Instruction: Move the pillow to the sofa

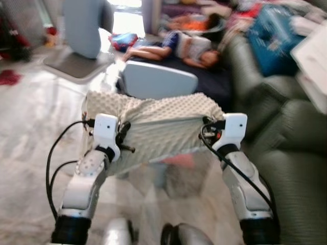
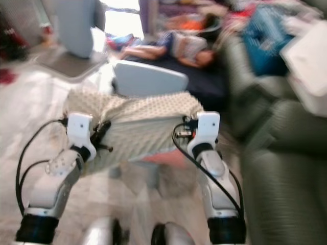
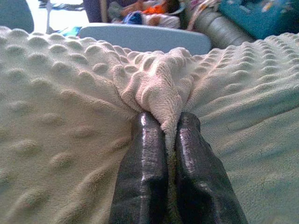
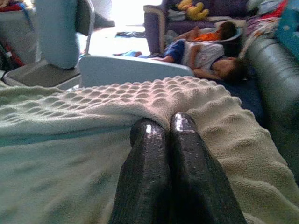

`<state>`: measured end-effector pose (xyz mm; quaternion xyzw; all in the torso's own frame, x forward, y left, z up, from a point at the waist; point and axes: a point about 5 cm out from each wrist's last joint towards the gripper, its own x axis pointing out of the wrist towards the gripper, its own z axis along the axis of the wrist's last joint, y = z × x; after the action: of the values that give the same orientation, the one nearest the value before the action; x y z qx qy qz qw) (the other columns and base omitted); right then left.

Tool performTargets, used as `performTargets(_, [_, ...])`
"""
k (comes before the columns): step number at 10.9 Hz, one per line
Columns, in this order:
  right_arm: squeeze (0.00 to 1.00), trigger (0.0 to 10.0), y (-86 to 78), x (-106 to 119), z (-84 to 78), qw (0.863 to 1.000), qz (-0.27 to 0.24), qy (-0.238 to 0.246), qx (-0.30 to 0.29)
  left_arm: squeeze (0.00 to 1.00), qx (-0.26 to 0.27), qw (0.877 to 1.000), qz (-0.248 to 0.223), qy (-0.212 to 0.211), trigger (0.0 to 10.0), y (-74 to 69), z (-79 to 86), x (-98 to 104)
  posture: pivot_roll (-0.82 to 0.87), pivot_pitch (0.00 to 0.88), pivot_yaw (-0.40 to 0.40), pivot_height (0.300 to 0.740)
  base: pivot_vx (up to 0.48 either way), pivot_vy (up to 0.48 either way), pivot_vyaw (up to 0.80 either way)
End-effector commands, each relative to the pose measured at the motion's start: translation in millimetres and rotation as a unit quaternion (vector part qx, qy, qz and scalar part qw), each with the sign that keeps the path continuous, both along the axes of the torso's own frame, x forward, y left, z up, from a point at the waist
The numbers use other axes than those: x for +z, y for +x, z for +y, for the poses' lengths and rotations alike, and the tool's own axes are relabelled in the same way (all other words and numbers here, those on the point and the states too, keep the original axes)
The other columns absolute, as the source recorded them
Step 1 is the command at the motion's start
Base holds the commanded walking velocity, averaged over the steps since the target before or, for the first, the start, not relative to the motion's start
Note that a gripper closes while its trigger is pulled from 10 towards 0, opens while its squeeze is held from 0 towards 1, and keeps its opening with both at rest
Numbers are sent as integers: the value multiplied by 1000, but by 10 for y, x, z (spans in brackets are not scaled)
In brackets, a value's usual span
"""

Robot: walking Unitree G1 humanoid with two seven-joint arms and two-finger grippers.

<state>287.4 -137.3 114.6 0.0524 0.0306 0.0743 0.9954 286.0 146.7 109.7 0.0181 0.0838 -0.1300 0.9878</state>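
Currently held: pillow (image 1: pixel 153 127), carried off the floor between both arms with its long axis running crosswise from the left gripper (image 3: pixel 172 140) to the right gripper (image 4: pixel 169 135); the sofa (image 1: pixel 286 153) lies to the robot's right and slightly ahead, nearer the right arm, so the coming move likely turns on swinging the load rightward. Left fingers (image 3: pixel 145 163) pinch a bunched fold of the cover; right fingers (image 4: pixel 145 158) are pressed together at the pillow's edge (fabric between them cannot be confirmed). Appearance: pale cream-green plush, raised dot texture, soft and sagging at its middle.
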Motion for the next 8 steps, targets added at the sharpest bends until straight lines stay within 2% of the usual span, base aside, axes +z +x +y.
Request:
performTargets(1, [0,10000,-1,79,-188,999,-14,-7,-44,0,22,1000,-5,4,10000,-2,80,45,-17,118,-81,740,-259,0,0])
performTargets(2, [0,10000,-3,78,-196,999,-10,-8,-43,0,24,1000,-1,2,10000,-7,80,36,-19,124,-81,740,-259,0,0])
performTargets(4, [0,10000,-38,73,-206,1000,-9,-15,-27,0,14,1000,15,-2,10000,-68,9,-48,-31,138,-79,740,-257,0,-522])
performTargets(5, [0,10000,-43,62,-249,999,-5,-15,-35,0,15,1000,15,-3,10000,-65,-4,-44,-32,137,-80,740,-255,0,-669])
performTargets(8, [0,10000,-39,81,-187,1000,-6,-10,-20,0,20,1000,14,-3,10000,-23,14,-18,-33,140,-77,740,-246,0,-521])
